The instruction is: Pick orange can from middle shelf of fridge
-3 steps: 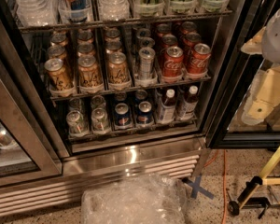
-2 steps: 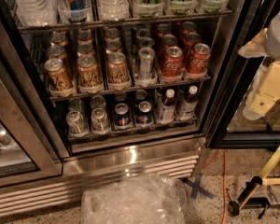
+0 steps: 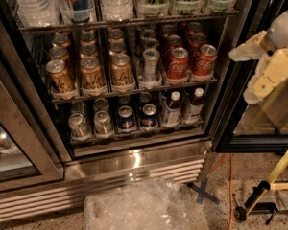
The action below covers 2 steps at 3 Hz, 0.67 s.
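In the fridge (image 3: 134, 159), the orange can (image 3: 61, 78) stands upright at the left front corner of the middle shelf (image 3: 134, 92), with similar ones beside and behind it. Next comes a silver can (image 3: 150, 63), then red cans (image 3: 177, 63). The gripper (image 3: 259, 71) hangs outside the fridge's right edge, well apart from the cans; it is open.

gripper (image 3: 244, 75) outside fridge (image 3: 134, 160), right of orange can (image 3: 92, 75) on middle shelf (image 3: 134, 91).
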Available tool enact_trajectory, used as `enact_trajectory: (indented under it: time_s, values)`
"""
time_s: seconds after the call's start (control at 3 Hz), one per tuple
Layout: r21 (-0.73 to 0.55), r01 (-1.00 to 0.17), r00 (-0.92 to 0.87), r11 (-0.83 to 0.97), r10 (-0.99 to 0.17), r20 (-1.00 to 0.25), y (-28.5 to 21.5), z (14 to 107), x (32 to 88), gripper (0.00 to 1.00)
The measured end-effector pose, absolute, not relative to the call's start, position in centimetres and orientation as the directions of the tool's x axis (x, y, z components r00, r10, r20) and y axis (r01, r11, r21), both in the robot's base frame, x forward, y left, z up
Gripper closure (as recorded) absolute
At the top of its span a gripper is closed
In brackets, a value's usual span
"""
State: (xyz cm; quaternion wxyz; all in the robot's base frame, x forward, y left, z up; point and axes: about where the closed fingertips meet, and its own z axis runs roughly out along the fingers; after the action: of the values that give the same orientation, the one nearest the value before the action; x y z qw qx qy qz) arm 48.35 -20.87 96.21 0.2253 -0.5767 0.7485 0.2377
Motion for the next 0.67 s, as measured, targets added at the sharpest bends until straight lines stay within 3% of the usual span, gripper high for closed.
enact_trajectory:
  time_s: [0.67]
  values:
    - [0.090,-0.972,-0.220,0.216,-0.713,-0.665,-19.55,96.76,49.52,0.00]
